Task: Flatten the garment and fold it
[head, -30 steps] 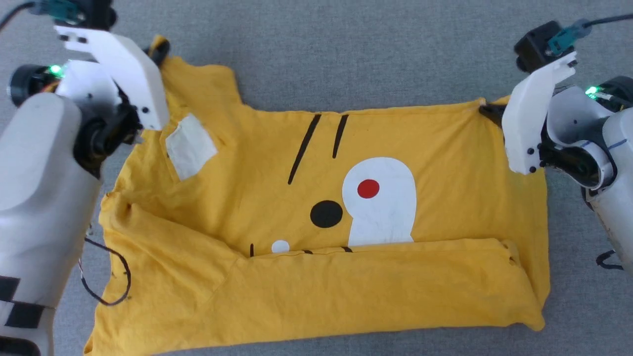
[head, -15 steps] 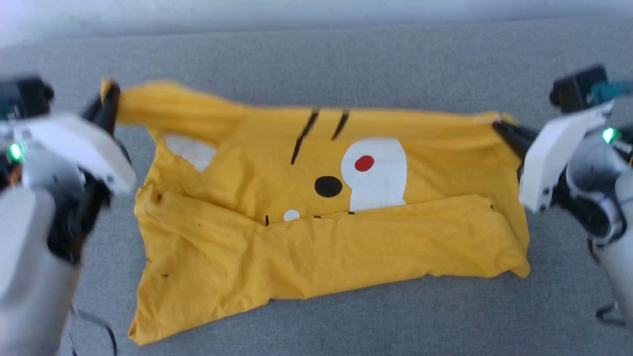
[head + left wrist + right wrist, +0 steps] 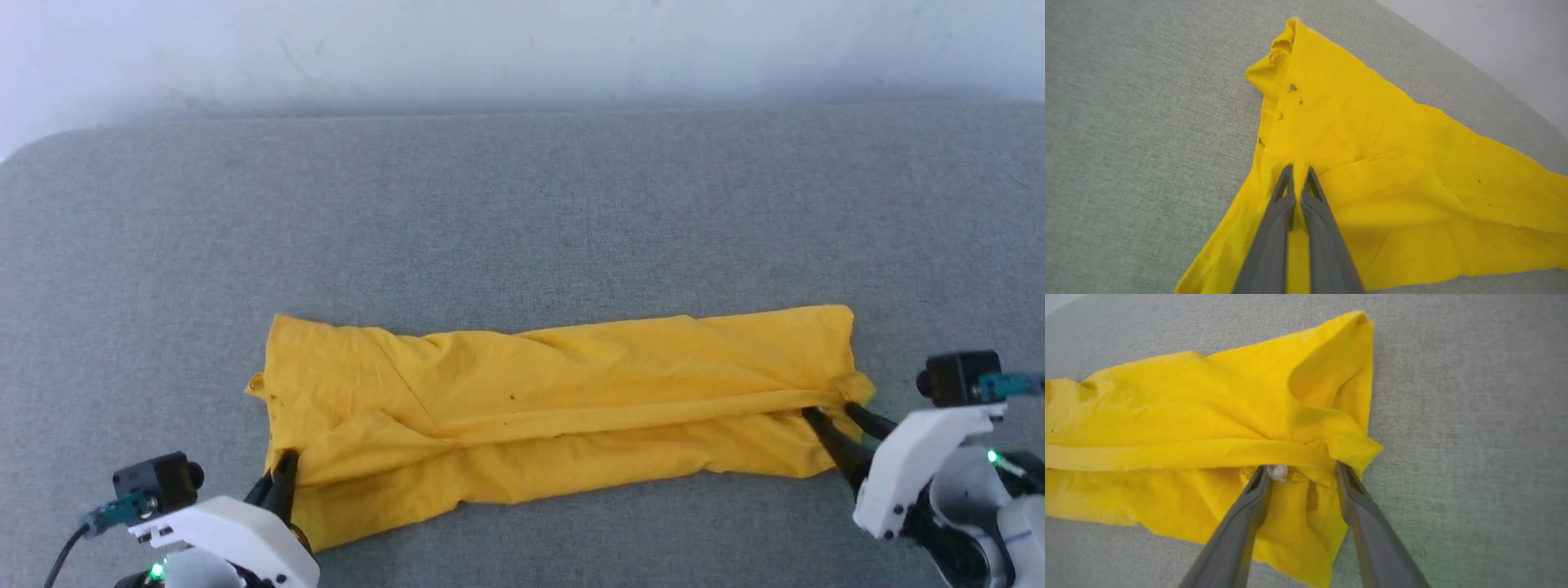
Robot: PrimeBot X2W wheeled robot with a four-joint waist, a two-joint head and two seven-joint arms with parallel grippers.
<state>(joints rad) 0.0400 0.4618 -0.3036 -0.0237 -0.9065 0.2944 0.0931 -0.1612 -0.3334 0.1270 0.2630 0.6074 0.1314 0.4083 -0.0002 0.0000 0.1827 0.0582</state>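
The grey fabric surface (image 3: 522,212) is crossed in its near half by the garment (image 3: 555,384), which is laid as a long, folded, wrinkled band. The left hand (image 3: 282,474) is angled low at the band's near left corner, its fingers clamped on the cloth. The right hand (image 3: 829,411) is set at the right end with its fingers spread apart, and a bunched fold is touched between them but not pinched.

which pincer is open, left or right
The right pincer: its fingers stand apart at the end of the yellow garment, while the left pincer is pinched shut on it.
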